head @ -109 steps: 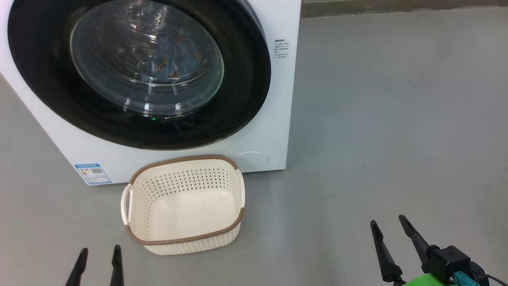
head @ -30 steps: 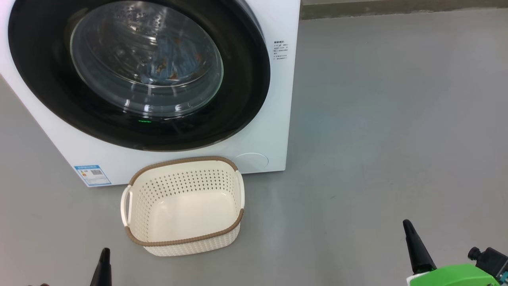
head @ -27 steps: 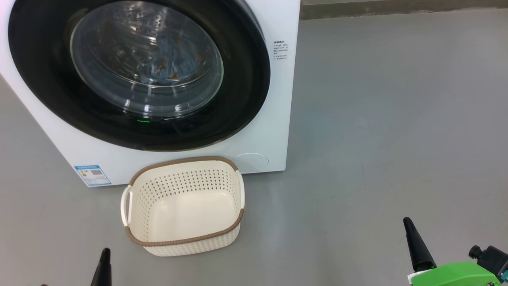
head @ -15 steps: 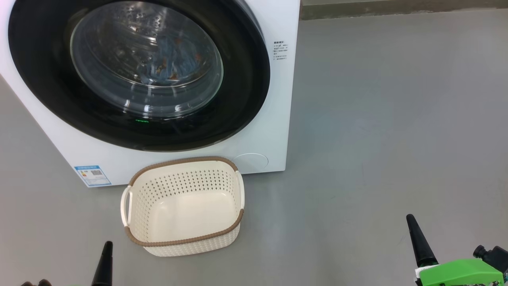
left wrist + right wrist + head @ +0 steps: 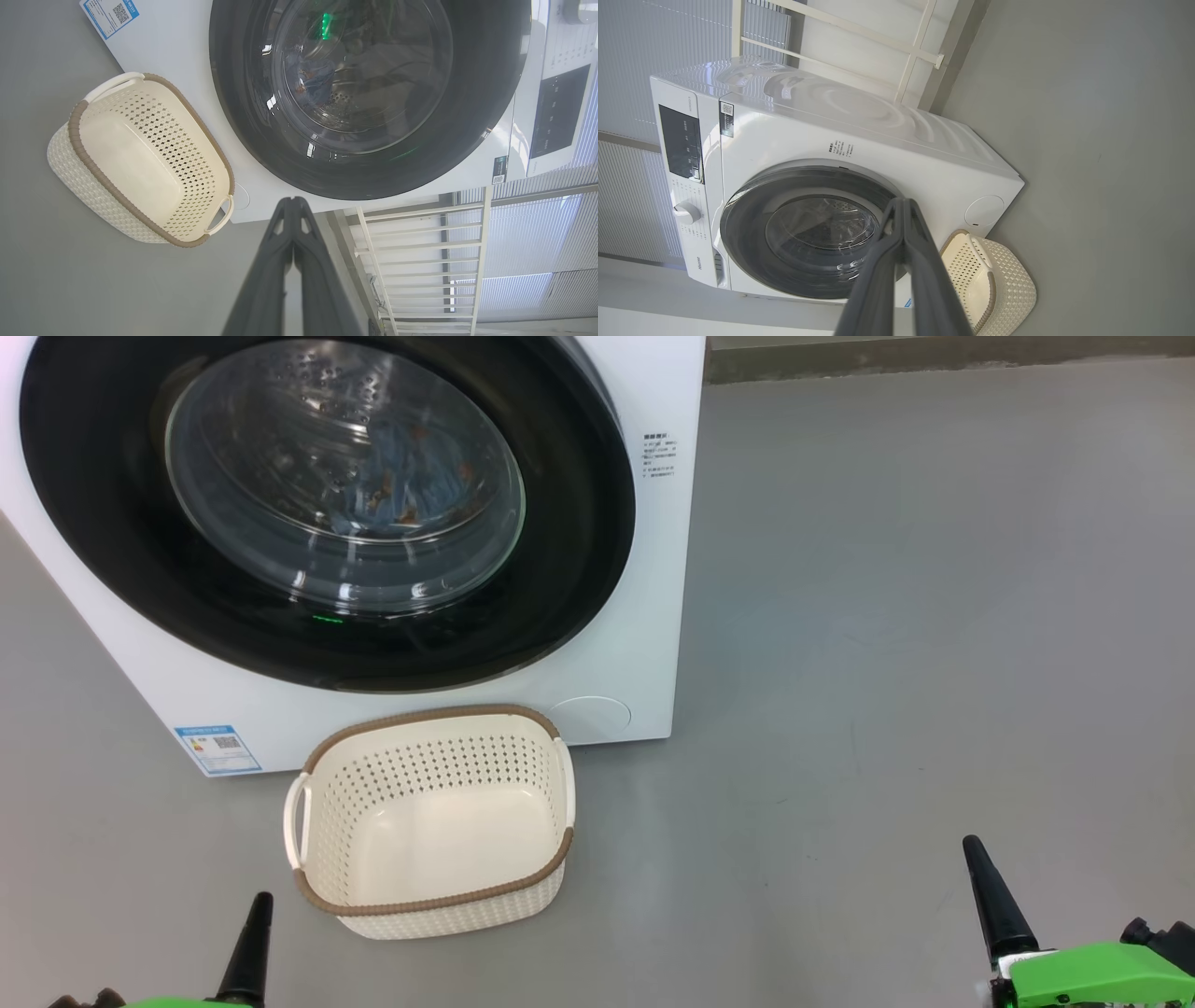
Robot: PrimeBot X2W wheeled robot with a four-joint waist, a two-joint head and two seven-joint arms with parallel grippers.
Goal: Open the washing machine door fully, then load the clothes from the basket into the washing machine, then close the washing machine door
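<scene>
Jaws, left: I hold my left gripper (image 5: pixel 260 905) clenched, its two dark fingers (image 5: pixel 266 280) pressed tip to tip with nothing between them. It stands at the near left, close to the basket's near left corner.
Jaws, right: my right gripper (image 5: pixel 977 849) is clenched on nothing too, at the near right and well apart from the basket.
Floor: plain grey floor (image 5: pixel 887 616) lies under me and runs far to the right.
Basket: the basket (image 5: pixel 448 917) sits upright on the floor, its far rim just beside the machine's front and its bare cream bottom showing.
Label sticker: a blue label sticker (image 5: pixel 217 748) is on the machine's lower left corner, left of the basket.
Washing machine: the white washing machine (image 5: pixel 644 616) stands at the far left.
Door: the washing machine door (image 5: pixel 579 523) lies flat against the front, closed.
Clothes: the clothes (image 5: pixel 411 476), blue with orange-brown marks, lie behind the door's glass in the steel drum (image 5: pixel 308 392).
</scene>
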